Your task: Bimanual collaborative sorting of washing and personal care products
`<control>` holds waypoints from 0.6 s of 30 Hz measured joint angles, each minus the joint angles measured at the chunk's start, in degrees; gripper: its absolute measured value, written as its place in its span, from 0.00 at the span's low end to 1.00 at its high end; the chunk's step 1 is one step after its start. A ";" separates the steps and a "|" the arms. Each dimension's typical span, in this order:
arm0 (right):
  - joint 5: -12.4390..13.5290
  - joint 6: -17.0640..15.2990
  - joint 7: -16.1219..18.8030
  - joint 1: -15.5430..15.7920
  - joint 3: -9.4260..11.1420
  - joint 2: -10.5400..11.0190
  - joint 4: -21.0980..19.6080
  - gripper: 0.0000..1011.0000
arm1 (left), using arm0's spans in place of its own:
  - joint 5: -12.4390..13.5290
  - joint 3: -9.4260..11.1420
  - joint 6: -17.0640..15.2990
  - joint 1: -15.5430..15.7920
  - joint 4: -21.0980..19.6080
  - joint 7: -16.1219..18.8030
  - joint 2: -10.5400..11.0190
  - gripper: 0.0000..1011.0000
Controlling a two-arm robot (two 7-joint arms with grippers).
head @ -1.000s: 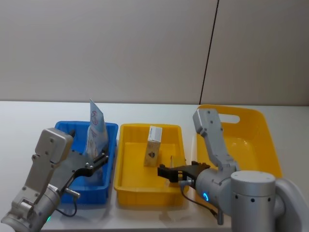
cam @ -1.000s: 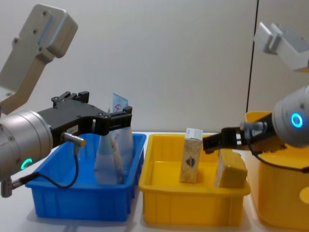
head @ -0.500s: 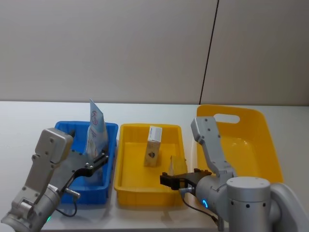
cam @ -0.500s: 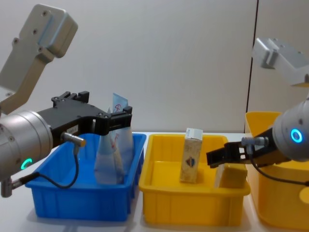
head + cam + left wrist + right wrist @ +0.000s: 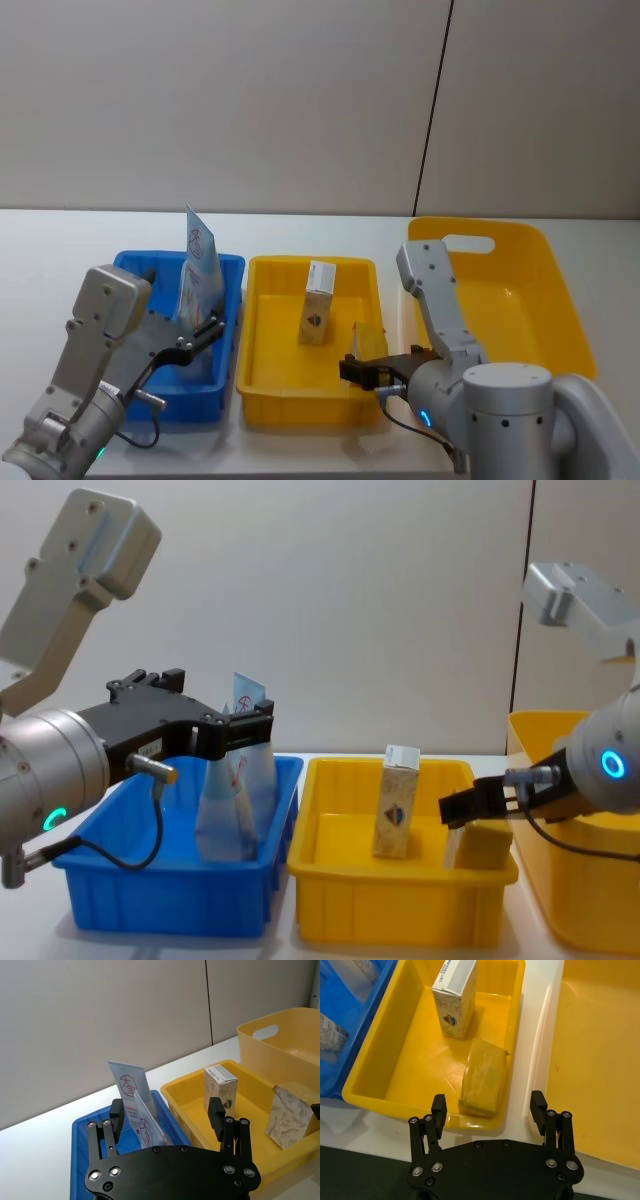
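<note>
Tube (image 5: 131, 1096) bears a red 大宝 logo beyond the wide left pincer (image 5: 166, 1107); right pincer (image 5: 488, 1099) gapes above tan block (image 5: 482, 1072)

Left claw (image 5: 166, 1111) spread wide; tube (image 5: 129, 1094) upright in blue bin (image 5: 79, 1136)

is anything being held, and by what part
Nothing is held: left end effector open near the pouch, right end effector open by the tan block.

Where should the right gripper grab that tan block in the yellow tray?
Pinch the tan block across its narrower sides at the top edge, from above. It stands tilted on edge beside the yellow tray wall, top exposed; the open right gripper hovers close.
</note>
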State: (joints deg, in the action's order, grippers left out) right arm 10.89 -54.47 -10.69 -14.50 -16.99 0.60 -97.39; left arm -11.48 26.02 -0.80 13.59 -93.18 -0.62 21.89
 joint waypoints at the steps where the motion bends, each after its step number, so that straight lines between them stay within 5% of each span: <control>1: -0.17 0.06 -0.07 -0.11 -0.01 -0.04 0.20 1.00 | 0.00 0.00 0.00 0.00 0.00 0.00 0.00 0.99; 18: -1.59 0.29 -0.36 -1.59 0.03 -0.61 2.67 1.00 | 0.00 0.00 0.00 0.00 0.00 0.00 0.00 0.99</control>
State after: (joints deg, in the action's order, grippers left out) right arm 9.30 -54.18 -11.05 -16.10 -16.96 -0.01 -94.72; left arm -11.49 26.02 -0.79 13.59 -93.18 -0.63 21.90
